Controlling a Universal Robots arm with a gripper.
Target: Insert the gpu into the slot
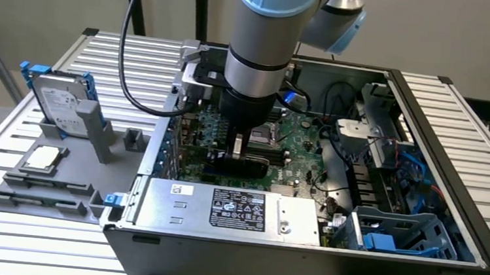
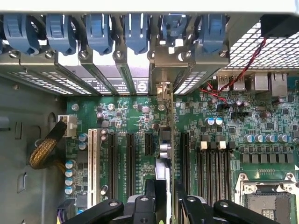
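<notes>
Exterior view, progress: the gpu point(image 1: 241, 165) stands on edge, low over the motherboard point(image 1: 301, 148) in the open case point(image 1: 305, 270). It looks at or in the slot, which it covers, so seating depth cannot be told.
Exterior view, tool: the gripper point(image 1: 238, 147) is clenched on the card's upper edge.
Wrist view, grasp: black fingers point(image 2: 150, 186) flank the thin, edge-on card.
Wrist view, materials: glossy green board, ribbed black connectors, white connectors point(image 2: 92, 158).

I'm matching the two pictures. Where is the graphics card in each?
Exterior view: graphics card stands on edge over the green motherboard, under the arm.
Wrist view: graphics card edge-on, a thin strip between black slots.
Shared landmark: the green motherboard.
</notes>
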